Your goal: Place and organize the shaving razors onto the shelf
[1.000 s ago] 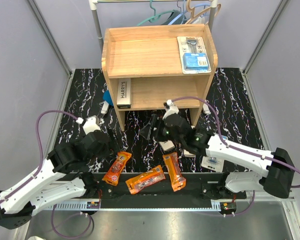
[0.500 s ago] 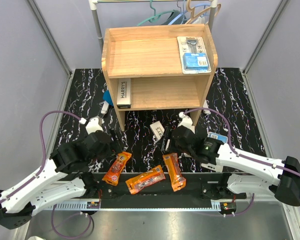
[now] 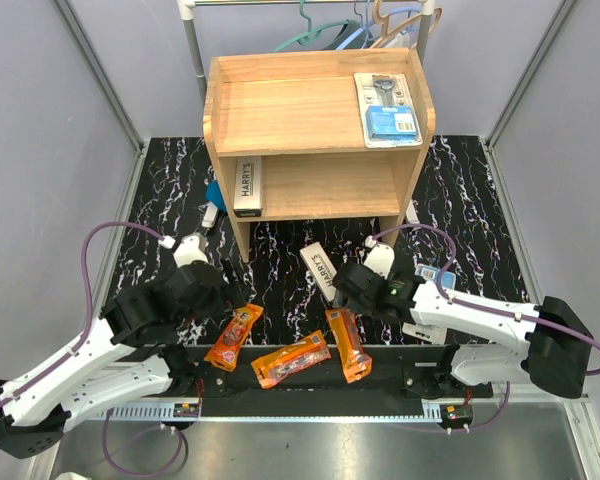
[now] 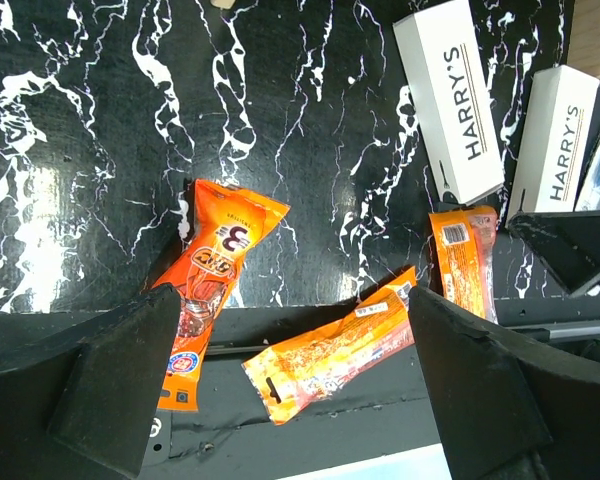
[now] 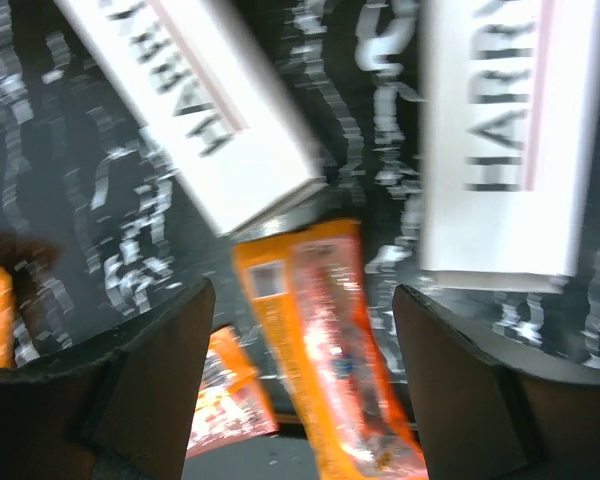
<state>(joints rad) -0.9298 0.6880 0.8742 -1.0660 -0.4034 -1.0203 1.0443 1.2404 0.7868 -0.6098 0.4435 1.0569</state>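
My top camera sits high at the near side, looking down and away over the whole marbled floor (image 3: 170,200) to the shelf (image 3: 315,110) at the far end. My left wrist camera looks down on the near floor from fairly close. My right wrist camera hangs closer still, and its picture is blurred. Both wrist views share the two white boxes (image 4: 450,98) and the rightmost orange packet (image 4: 463,262).

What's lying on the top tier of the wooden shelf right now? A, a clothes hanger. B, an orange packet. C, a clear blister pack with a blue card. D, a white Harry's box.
C: the top external view shows a clear blister pack with a blue card lying flat at the right end of the top tier of the shelf, and nothing else up there.
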